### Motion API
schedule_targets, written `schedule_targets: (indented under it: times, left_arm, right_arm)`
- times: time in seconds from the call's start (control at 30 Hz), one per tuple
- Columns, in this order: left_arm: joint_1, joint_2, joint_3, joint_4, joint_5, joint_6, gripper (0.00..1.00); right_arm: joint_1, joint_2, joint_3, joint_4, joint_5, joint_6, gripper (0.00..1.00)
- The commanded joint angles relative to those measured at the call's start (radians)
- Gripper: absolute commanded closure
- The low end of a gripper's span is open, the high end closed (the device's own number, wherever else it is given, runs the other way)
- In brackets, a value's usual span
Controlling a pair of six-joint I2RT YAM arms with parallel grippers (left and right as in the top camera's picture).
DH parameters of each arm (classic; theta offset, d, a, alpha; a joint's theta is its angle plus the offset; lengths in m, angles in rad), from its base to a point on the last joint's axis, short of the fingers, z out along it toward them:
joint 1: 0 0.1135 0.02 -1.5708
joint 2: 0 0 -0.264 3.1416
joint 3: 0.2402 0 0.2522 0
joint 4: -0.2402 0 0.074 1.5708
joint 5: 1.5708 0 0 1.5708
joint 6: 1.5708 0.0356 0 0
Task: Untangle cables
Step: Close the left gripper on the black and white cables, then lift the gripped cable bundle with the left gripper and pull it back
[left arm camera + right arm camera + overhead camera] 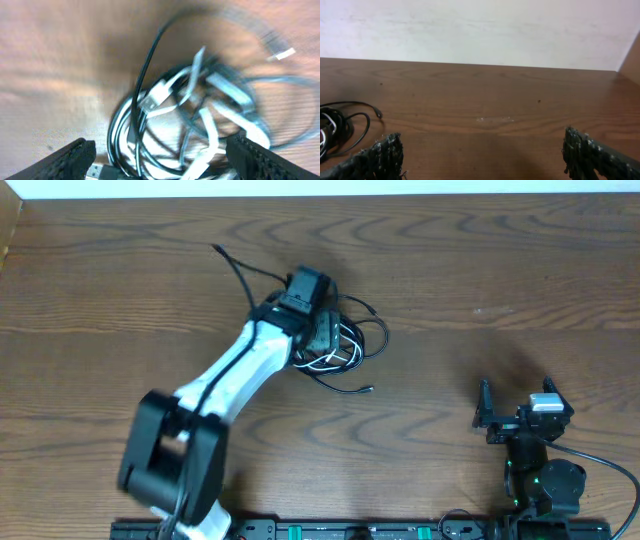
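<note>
Spread, empty fingers (70, 160) of the left gripper (165, 155) hover just above the cables (167, 95), a knotted heap, apparently seeking a hold. Well apart from the cables, the right gripper (482, 155) gapes empty; next, likely a pinch on one loose strand.

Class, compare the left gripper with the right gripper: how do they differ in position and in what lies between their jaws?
The left gripper hangs over the cables at mid-table. The right gripper sits well off to the right, close to its base. The left gripper's jaws straddle the tangle, while the right gripper's jaws frame only the table. Both stand open and hold nothing.
</note>
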Motion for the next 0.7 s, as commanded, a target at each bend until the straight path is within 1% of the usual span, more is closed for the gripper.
schedule_targets:
  times: [0.0, 0.07, 0.1, 0.23, 0.47, 0.53, 0.57, 0.63, 0.67]
  left_arm:
    - [0.005, -0.015, 0.005, 0.016, -0.024, 0.090, 0.09]
    - [0.004, 0.014, 0.003, 0.017, -0.024, 0.094, 0.09]
    - [0.004, 0.056, 0.002, 0.017, -0.016, 0.097, 0.09]
    - [0.004, 0.134, 0.002, 0.031, 0.063, 0.146, 0.09]
    - [0.004, 0.200, 0.001, 0.087, 0.043, 0.146, 0.09]
    - [0.004, 0.213, 0.000, 0.088, 0.043, 0.146, 0.19]
    - [0.004, 0.219, -0.003, 0.088, 0.043, 0.146, 0.28]
    - [0.004, 0.230, -0.005, 0.087, 0.044, 0.144, 0.54]
    - [0.004, 0.236, -0.006, 0.084, 0.044, 0.135, 0.64]
  right_arm:
    - [0.005, -0.010, -0.002, -0.004, -0.002, -0.012, 0.01]
    - [0.005, -0.010, -0.002, -0.004, -0.003, -0.012, 0.01]
    - [0.005, -0.010, -0.002, -0.004, -0.002, -0.012, 0.01]
    - [0.005, -0.010, -0.002, -0.004, -0.003, -0.012, 0.01]
    - [0.005, -0.010, -0.002, -0.004, -0.002, -0.012, 0.01]
    - [0.005, -0.010, -0.002, -0.004, -0.003, -0.012, 0.01]
    - [0.005, -0.010, -0.002, -0.004, -0.002, -0.012, 0.01]
    - [0.005, -0.010, -0.002, -0.004, -0.003, -0.012, 0.01]
    - [0.005, -0.010, -0.002, -0.004, -0.003, -0.012, 0.01]
